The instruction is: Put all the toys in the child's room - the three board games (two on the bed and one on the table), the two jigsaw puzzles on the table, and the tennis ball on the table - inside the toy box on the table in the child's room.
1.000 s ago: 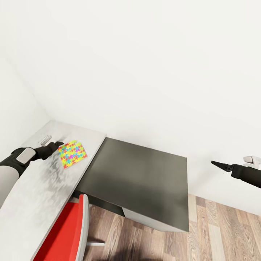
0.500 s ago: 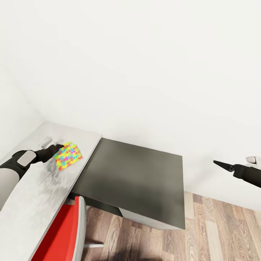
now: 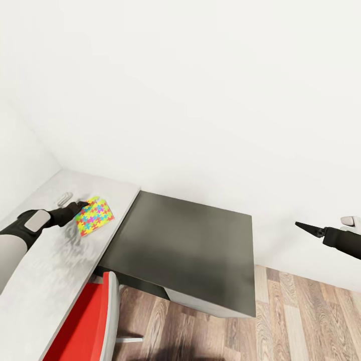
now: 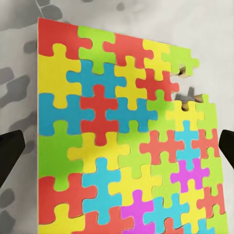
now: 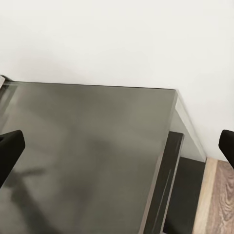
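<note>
Presently one jigsaw puzzle [image 3: 95,216] is seen on the pale marbled table [image 3: 45,265], near the table's far end and close to the edge that meets the dark cabinet [image 3: 190,245]. It is a flat square of many coloured pieces, red, yellow, blue, green and purple, and in the left wrist view one gap is seen at its edge where pieces do not meet [image 4: 185,95]. The left gripper [image 3: 80,205] is held at the puzzle's far left corner, its dark tips at or upon that corner. In the left wrist view the two fingers [image 4: 9,151] are spread wide to either side of the puzzle [image 4: 122,141], so the gripper is open and nothing is clasped. Whether the puzzle lies quite flat or is tipped up at the gripper's side cannot be told.

One small grey object [image 3: 64,198] lies on the table just beyond the left gripper; what it is cannot be told.

The right gripper [image 3: 302,226] is held in the air, well apart from the table, over the wooden floor [image 3: 301,321] and pointing toward the cabinet. In the right wrist view its two fingers [image 5: 10,146] are seen wide apart above the cabinet top [image 5: 92,156], empty.

One red chair [image 3: 87,321] is seen at the table's near side.
</note>
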{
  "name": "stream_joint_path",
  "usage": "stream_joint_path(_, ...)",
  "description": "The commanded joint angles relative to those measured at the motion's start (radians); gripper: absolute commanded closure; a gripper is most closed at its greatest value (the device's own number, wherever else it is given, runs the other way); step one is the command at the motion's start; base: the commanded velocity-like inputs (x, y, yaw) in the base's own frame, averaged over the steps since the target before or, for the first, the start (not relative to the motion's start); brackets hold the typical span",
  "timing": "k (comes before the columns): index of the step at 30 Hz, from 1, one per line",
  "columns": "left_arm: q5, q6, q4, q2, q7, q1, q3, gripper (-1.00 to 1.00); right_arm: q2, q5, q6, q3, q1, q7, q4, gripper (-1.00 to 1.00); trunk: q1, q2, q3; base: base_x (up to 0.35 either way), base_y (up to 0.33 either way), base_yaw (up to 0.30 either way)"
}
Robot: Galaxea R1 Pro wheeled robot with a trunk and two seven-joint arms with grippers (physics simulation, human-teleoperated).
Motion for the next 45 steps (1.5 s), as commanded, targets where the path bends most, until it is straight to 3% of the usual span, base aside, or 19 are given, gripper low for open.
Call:
stream_joint_path(1, 0.007, 0.002, 0.000, 0.000, -0.002, -0.001, -0.008, -1.00, 0.000, -0.002, 0.006, -0.001, -0.001, 0.001, 0.000, -1.00, 0.001, -0.002, -0.002, 0.000, 0.000, -0.029)
stream_joint_path(17, 0.004, 0.002, 0.000, -0.003, -0.001, -0.001, -0.010, -1.00, 0.000, -0.002, 0.006, -0.001, -0.001, 0.002, 0.000, -1.00, 0.001, -0.002, -0.002, 0.000, 0.000, -0.014)
stream_joint_path(41, 0.009, 0.000, 0.000, -0.018, 0.001, -0.001, -0.010, -1.00, -0.001, -0.002, 0.006, -0.003, -0.001, 0.001, 0.000, -1.00, 0.001, -0.002, -0.002, 0.000, 0.000, -0.101)
stream_joint_path(45, 0.009, 0.000, -0.001, -0.032, 0.001, -0.002, -0.009, -1.00, -0.002, -0.002, 0.006, -0.003, -0.001, 0.001, 0.000, -1.00, 0.001, -0.002, -0.002, 0.000, 0.000, -0.027)
